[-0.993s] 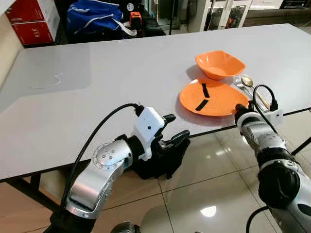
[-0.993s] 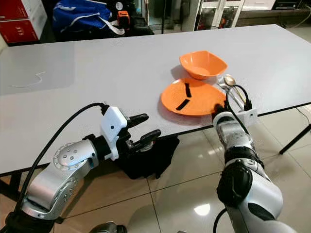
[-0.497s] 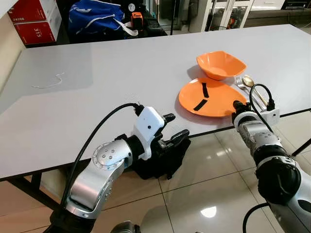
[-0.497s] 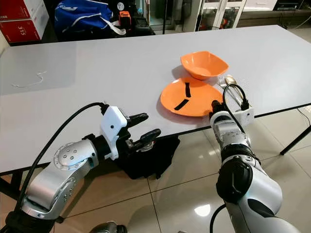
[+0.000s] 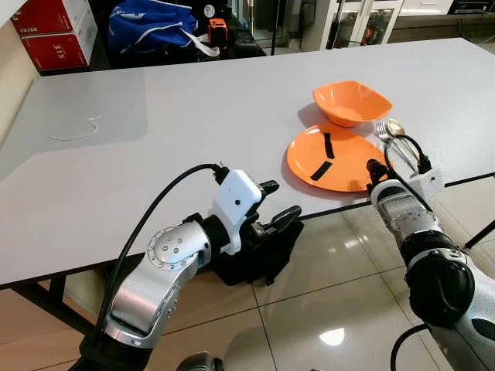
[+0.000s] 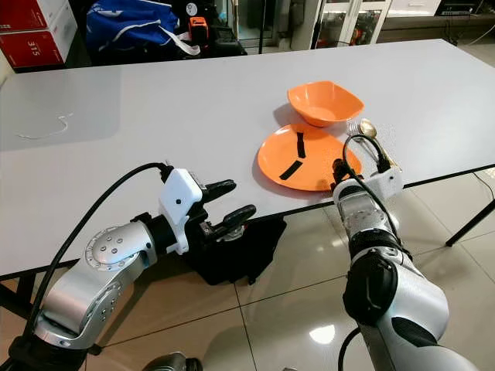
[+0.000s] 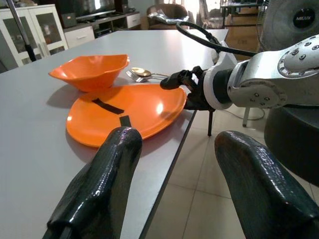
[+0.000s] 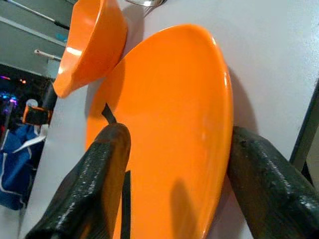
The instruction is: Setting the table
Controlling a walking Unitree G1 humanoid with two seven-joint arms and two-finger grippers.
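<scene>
Right end effector (image 8: 169, 199) at the near rim of the orange plate (image 5: 340, 158), which lies flat at the table (image 5: 155, 154) edge directly ahead of it; one open finger sits over the plate, the other past the rim, not yet gripping. The left end effector (image 7: 179, 199), also open, hangs well apart, so the right arm is nearer. Bowl (image 5: 350, 102) and spoon (image 5: 396, 130) lie beyond the plate.
</scene>
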